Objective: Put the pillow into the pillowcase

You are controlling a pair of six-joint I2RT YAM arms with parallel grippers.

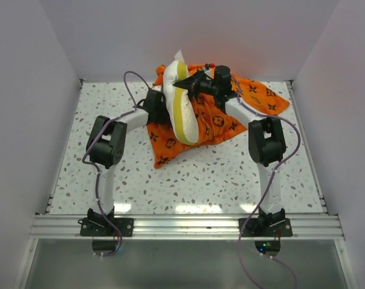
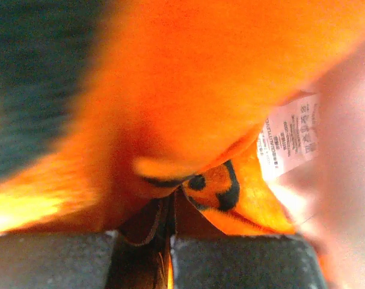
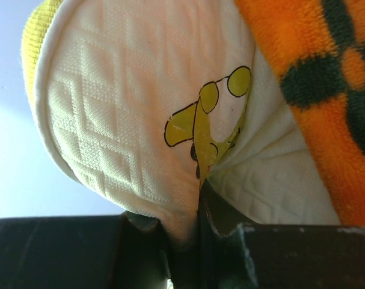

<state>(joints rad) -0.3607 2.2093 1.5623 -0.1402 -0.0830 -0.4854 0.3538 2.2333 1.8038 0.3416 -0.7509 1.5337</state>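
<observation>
The cream-white pillow (image 1: 181, 103) with a yellow edge band stands on edge at the back middle of the table, lifted against the orange pillowcase (image 1: 221, 123). My right gripper (image 1: 188, 86) is shut on a pinch of the pillow's quilted fabric (image 3: 140, 108) near a yellow printed figure; orange case cloth (image 3: 326, 78) hangs at its right. My left gripper (image 1: 157, 99) sits behind the pillow's left side. In the left wrist view it is shut on orange pillowcase fabric (image 2: 218, 186), with a white care label (image 2: 290, 135) to the right.
The speckled white table (image 1: 218, 174) is walled on the left, back and right. The pillowcase spreads toward the back right corner (image 1: 272, 99). An aluminium rail (image 1: 188, 226) runs along the near edge with both arm bases.
</observation>
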